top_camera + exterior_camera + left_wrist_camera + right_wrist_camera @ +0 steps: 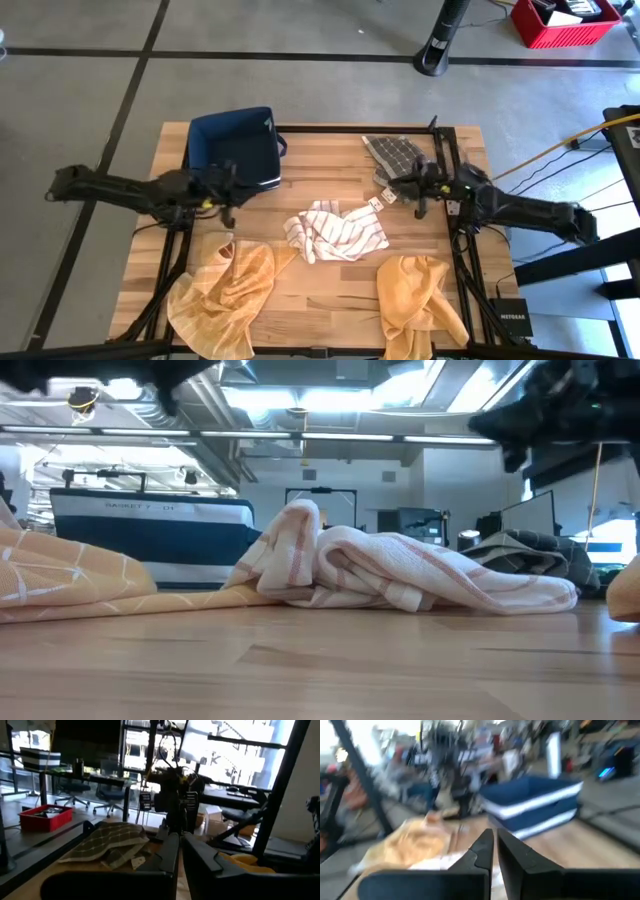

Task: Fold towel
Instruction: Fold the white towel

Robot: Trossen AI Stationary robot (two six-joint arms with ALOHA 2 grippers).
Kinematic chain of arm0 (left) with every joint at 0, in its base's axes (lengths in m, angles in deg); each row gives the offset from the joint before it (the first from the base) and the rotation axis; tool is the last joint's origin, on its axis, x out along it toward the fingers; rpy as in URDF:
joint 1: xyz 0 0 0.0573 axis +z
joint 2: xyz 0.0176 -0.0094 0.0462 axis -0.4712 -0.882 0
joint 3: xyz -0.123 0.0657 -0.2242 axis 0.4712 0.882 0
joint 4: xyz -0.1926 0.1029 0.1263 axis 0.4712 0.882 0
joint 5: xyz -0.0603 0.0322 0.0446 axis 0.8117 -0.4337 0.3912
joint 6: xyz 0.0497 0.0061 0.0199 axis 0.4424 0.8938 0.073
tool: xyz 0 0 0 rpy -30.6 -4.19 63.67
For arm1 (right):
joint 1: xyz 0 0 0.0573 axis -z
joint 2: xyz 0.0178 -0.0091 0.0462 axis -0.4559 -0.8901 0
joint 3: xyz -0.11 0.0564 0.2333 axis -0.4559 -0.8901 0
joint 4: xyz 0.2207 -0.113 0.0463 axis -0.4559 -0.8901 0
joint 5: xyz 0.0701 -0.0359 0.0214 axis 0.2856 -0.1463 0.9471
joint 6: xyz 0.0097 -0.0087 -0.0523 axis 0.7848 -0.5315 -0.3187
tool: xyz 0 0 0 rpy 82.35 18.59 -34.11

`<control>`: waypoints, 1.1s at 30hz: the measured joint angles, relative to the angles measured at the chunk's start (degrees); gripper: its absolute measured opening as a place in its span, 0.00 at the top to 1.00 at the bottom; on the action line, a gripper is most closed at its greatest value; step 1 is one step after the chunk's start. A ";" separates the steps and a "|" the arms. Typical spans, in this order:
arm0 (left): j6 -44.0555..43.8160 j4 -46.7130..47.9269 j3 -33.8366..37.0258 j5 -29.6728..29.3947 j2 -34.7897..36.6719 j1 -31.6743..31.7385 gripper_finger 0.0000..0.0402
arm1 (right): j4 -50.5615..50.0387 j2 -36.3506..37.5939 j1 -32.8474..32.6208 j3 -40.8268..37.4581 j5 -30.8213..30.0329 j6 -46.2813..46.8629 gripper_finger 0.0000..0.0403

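From above, the striped towel [335, 232] lies crumpled at the centre of the table [330, 300], unfolded and with nothing gripping it; the left gripper [229, 212] hangs at centre left of the frame, just below the navy basket [232, 148], and the right gripper [412, 192] at centre right, beside the grey checked cloth [395, 155]; both sit clear of the towel, one on each side; two orange cloths fill the lower frame, one at lower left [222, 295] and one at lower right [418, 300].

From table height, the striped towel [400, 575] shows mid-frame as a loose heap of bunched rolls resting on the wood; an orange cloth [70, 585] runs in from the left edge and seems to touch the heap; the basket [150, 540] stands behind it; dark arm parts cross the top corners only, well above the cloth.

The left wrist view shows its own fingers [167, 855] clenched together on nothing, aimed across at the other arm and the checked cloth [107, 842].

The right wrist view shows its fingers [480, 851] likewise closed and empty, with the basket [535, 807] ahead, an orange cloth [415, 842] and a pale patch, likely the towel, too blurred to be sure.

By my reading the fold has not begun; no edge is laid flat, so spreading, grasping corners and folding all remain.
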 joint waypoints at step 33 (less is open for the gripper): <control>-1.41 14.25 -16.72 2.04 -28.12 0.79 0.96 | -4.27 -67.31 -12.22 31.11 1.00 -6.40 0.54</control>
